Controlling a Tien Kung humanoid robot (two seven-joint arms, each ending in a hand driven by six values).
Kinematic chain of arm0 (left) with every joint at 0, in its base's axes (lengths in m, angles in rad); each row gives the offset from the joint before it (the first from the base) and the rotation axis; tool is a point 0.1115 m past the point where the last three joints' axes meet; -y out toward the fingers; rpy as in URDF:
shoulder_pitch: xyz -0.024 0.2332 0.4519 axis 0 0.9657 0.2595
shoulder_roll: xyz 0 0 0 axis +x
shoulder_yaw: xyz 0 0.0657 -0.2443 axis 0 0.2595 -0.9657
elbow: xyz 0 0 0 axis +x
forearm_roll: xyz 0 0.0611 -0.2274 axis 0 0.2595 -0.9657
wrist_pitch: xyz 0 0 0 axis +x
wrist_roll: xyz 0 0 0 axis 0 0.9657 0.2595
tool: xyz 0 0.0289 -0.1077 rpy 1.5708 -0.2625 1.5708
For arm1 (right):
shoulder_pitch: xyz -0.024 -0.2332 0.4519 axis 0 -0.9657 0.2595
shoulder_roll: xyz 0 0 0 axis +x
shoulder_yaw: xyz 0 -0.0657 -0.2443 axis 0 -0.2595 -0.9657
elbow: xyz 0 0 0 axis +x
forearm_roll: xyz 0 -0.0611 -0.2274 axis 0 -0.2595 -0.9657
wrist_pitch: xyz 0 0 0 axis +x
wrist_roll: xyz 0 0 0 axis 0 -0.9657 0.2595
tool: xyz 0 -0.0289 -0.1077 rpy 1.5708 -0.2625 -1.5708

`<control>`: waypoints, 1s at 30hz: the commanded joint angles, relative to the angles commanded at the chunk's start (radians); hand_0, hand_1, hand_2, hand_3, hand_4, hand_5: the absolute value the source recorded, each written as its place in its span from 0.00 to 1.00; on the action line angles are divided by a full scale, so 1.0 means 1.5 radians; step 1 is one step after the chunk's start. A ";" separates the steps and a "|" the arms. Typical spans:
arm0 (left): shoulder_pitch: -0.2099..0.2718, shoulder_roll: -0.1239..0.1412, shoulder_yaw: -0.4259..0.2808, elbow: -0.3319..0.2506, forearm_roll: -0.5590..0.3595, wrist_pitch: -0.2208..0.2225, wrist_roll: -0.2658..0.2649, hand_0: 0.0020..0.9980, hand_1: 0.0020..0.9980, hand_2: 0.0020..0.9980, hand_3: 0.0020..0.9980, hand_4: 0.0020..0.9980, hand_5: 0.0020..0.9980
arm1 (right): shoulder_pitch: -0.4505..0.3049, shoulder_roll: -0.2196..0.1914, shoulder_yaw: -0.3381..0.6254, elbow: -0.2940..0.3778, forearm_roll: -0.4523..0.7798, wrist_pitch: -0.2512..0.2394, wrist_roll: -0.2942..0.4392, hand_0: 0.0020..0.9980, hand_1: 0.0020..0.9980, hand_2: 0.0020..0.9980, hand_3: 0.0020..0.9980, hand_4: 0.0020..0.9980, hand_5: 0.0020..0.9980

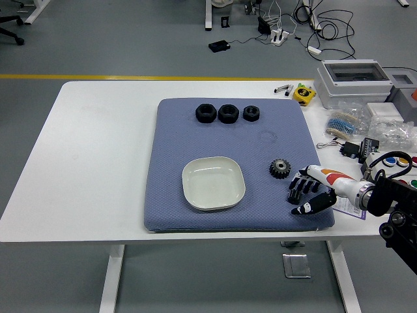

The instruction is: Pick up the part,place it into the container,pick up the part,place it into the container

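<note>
Right hand (pixel 306 193) lies low over the lower right part of the blue mat (pixel 195 150), its arm coming in from the right edge of the frame with the white and orange forearm angled toward the middle. Its black fingers (pixel 297 186) point left and curve downward over the spot where a small black part sits; that part is mostly in view just below their tips, and whether the hand has closed on it cannot be told. The thumb (pixel 311 207) lies just below the fingers, near the mat's lower edge.

Just up and left of the fingertips, apart from them, a black gear (pixel 279 169) lies flat on the mat. Further left, in the lower middle of the mat, a white square dish (pixel 213 183) with rounded corners holds nothing. Along the mat's upper edge three black nuts (pixel 227 113) lie in a row.

The mat rests on a white counter (pixel 98 163). In the upper right of the frame the counter carries a grey box (pixel 354 81) with a clear lid, a yellow tape measure (pixel 303 93) and some bags of small items (pixel 384 130).
</note>
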 joint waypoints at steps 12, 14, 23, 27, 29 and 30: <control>0.000 0.000 0.001 0.000 -0.001 0.000 -0.001 0.70 0.61 0.65 0.56 0.57 0.59 | 0.005 0.005 -0.002 -0.024 -0.014 -0.022 -0.006 0.33 0.40 0.45 0.46 0.98 0.27; -0.001 0.001 0.003 0.000 -0.003 -0.001 -0.001 0.70 0.61 0.65 0.56 0.57 0.59 | 0.007 0.005 -0.003 -0.029 -0.017 -0.025 -0.005 0.32 0.40 0.44 0.46 0.96 0.27; -0.004 0.001 0.005 0.000 -0.007 -0.001 -0.002 0.70 0.61 0.65 0.56 0.57 0.59 | 0.010 0.008 -0.007 -0.036 -0.021 -0.038 -0.003 0.26 0.37 0.43 0.45 0.94 0.29; -0.004 0.001 0.006 -0.001 -0.008 0.000 -0.003 0.70 0.61 0.65 0.56 0.57 0.59 | 0.010 0.009 -0.003 -0.036 -0.022 -0.037 -0.003 0.23 0.34 0.41 0.45 0.91 0.28; -0.004 0.001 0.006 -0.001 -0.008 0.000 -0.002 0.70 0.61 0.65 0.56 0.57 0.59 | 0.010 0.010 -0.003 -0.037 -0.024 -0.036 -0.003 0.23 0.34 0.41 0.45 0.91 0.28; -0.004 0.001 0.006 -0.001 -0.008 0.000 -0.002 0.70 0.61 0.65 0.56 0.57 0.59 | 0.011 0.010 -0.003 -0.038 -0.024 -0.036 -0.002 0.23 0.34 0.41 0.45 0.91 0.28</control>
